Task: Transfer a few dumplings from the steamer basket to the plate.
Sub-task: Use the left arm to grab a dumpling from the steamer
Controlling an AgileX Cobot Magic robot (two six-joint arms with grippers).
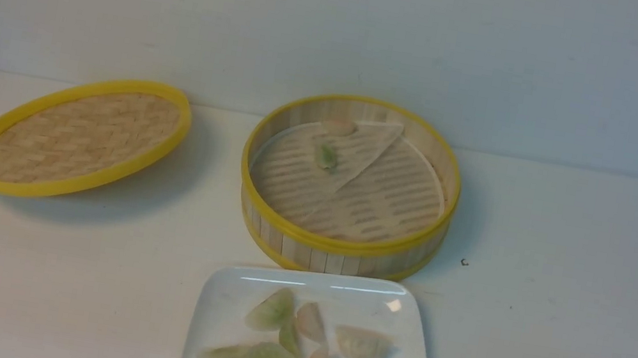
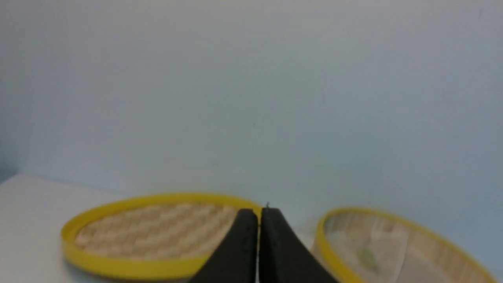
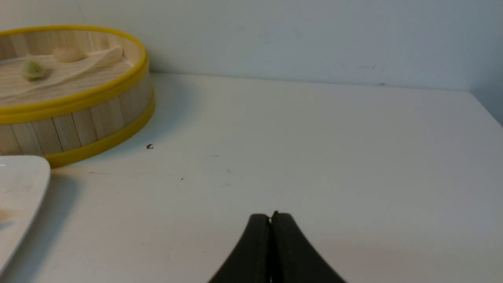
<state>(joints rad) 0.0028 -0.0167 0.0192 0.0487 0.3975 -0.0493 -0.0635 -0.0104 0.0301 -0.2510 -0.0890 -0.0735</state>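
Two dumplings, one green and one pink-beige, lie in the steamer basket, both on the folded liner sheet toward the far wall. Many more are crowded on the plate just in front of the basket, so the task looks largely done. If another is fetched, the likeliest mishap is the fingers catching the thin sheet along with the dumpling and dragging it, and the other dumpling, across the slats. The pink one sits close against the wall, so a steep approach could knock the rim. These soft, translucent skins would probably tear or squash under a hard pinch. A careless drop onto the crowded plate could push a piece toward its near edge. Neither arm shows in the front view. The left gripper hangs low, facing the woven lid and the basket, its jaws pressed together on nothing. The right gripper sits low over the bare table, well to the right of the basket, its jaws likewise closed and empty.
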